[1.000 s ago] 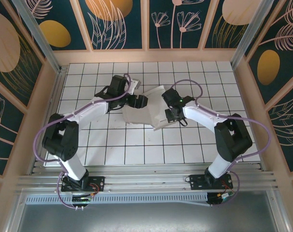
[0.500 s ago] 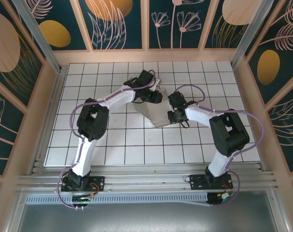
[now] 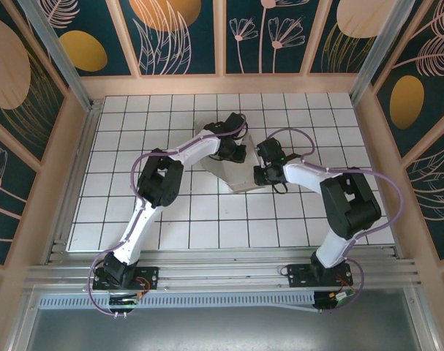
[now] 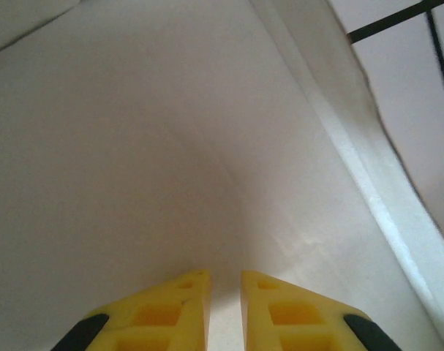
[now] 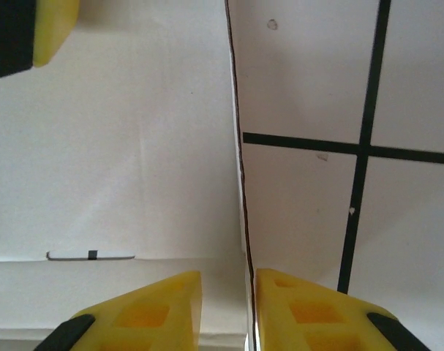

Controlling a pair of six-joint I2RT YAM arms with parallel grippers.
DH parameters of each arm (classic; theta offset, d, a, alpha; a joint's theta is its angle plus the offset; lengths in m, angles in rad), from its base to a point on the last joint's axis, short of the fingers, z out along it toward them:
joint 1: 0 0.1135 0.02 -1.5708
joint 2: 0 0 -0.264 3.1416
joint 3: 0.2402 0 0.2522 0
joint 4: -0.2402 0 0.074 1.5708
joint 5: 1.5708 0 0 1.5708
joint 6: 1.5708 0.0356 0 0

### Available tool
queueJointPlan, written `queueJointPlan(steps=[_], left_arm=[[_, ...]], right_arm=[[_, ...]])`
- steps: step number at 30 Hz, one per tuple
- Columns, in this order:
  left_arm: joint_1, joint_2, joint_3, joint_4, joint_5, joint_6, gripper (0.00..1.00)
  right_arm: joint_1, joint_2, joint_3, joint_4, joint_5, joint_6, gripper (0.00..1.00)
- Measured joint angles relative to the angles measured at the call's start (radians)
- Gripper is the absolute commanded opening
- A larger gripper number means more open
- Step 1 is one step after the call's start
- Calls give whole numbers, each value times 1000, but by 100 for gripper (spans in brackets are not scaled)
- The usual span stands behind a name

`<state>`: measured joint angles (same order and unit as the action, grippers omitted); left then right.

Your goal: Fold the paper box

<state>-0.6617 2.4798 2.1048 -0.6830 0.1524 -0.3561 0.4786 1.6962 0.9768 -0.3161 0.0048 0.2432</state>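
The white paper box (image 3: 231,174) lies on the gridded table, partly folded, between my two grippers. My left gripper (image 3: 237,151) is over the middle of the box. In the left wrist view its yellow fingers (image 4: 185,292) stand a thin gap apart, closing over the white card (image 4: 170,146). My right gripper (image 3: 263,174) is at the box's right side. In the right wrist view its jaws (image 5: 227,276) stand a little apart, astride the box's edge (image 5: 238,146), looser than the card is thick. A left finger (image 5: 55,29) shows at that view's top left.
The white table (image 3: 170,212) with black grid lines runs to wooden side walls (image 3: 68,168) and an aluminium rail (image 3: 222,274) at the near edge. Both arms reach across the middle tiles, and purple cables loop beside them.
My left arm has swung right and down over the box's middle and its jaws are closing. My right jaws have loosened. The box is in about the same place.
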Motion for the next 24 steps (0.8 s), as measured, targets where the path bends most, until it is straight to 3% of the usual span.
queueJointPlan(steps=[13, 24], left_arm=[[-9, 28, 54, -48, -43, -21, 14], [-14, 32, 63, -56, -54, -24, 13]], right_arm=[[-23, -87, -60, -5, -33, 150, 27], [-26, -59, -64, 16, -64, 192, 13]])
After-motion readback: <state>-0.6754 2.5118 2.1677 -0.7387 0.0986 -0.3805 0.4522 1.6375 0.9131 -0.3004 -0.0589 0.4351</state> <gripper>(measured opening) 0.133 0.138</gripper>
